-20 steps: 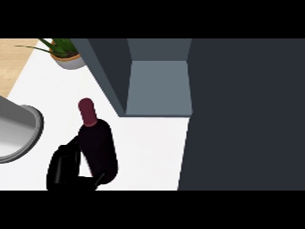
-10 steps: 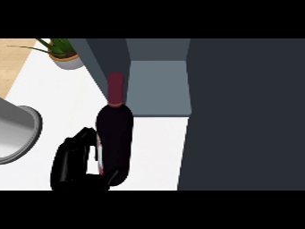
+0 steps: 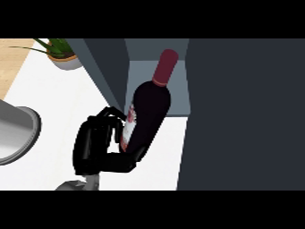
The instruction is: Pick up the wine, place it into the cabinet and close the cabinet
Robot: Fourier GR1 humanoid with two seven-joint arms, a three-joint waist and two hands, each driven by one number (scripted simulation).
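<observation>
Near the counter's (image 3: 62,103) left edge stands a grey metal pot (image 3: 6,134); a potted green plant (image 3: 59,53) sits at the far corner. One black hand (image 3: 99,145), which side I cannot tell, curls round the lower body of the dark glass wine bottle (image 3: 145,116). Its long axis tilts up and right, the red-capped neck already pointing into the grey cabinet's (image 3: 154,85) open compartment, beside the dark cabinet door (image 3: 254,116).
</observation>
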